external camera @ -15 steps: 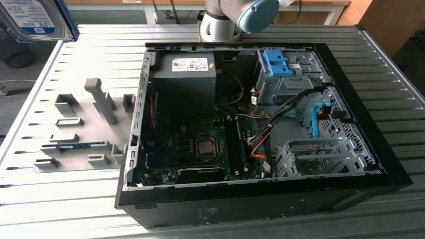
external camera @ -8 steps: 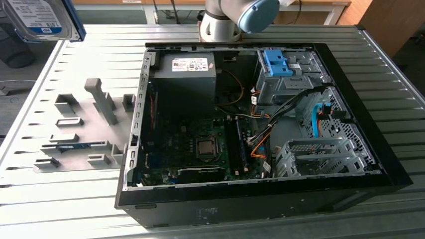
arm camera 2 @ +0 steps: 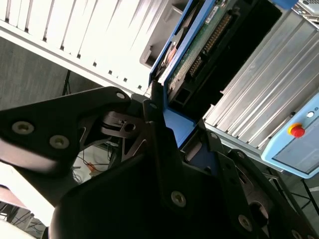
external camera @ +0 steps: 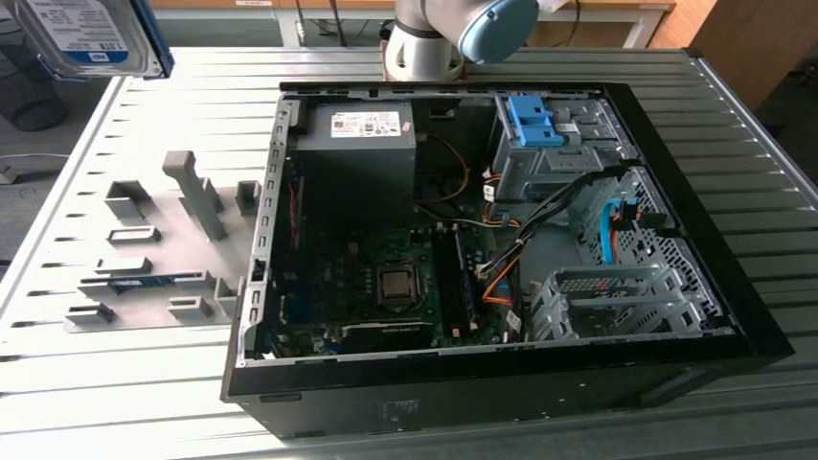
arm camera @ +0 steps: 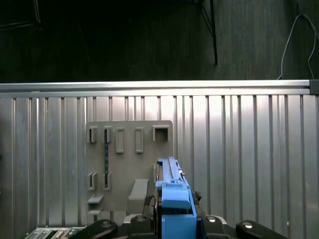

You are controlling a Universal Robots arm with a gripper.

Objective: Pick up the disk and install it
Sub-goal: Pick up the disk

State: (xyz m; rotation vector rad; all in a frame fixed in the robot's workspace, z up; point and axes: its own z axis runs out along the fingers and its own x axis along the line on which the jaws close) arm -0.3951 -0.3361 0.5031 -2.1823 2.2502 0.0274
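Over the slatted table (arm camera: 249, 149), disk (arm camera: 171, 172) held edge-on, clenched in the end effector (arm camera: 174, 201), grey rack (arm camera: 129, 144) beneath.

From the exterior view we look steeply down on the desk (external camera: 115, 383) and open computer case (external camera: 754, 335); both wrist views ride close behind the pincer (arm camera 2: 182, 119); the first wrist view faces down at the grey fixture plate (arm camera: 127, 164), nine o'clock of the case; all share the disk (external camera: 96, 34).

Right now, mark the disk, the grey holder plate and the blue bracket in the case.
the disk (external camera: 92, 29), exterior view, on its white-and-blue label.
grey holder plate (arm camera: 127, 167), first wrist view, bare flat middle.
blue bracket (external camera: 534, 120), exterior view, its top face.
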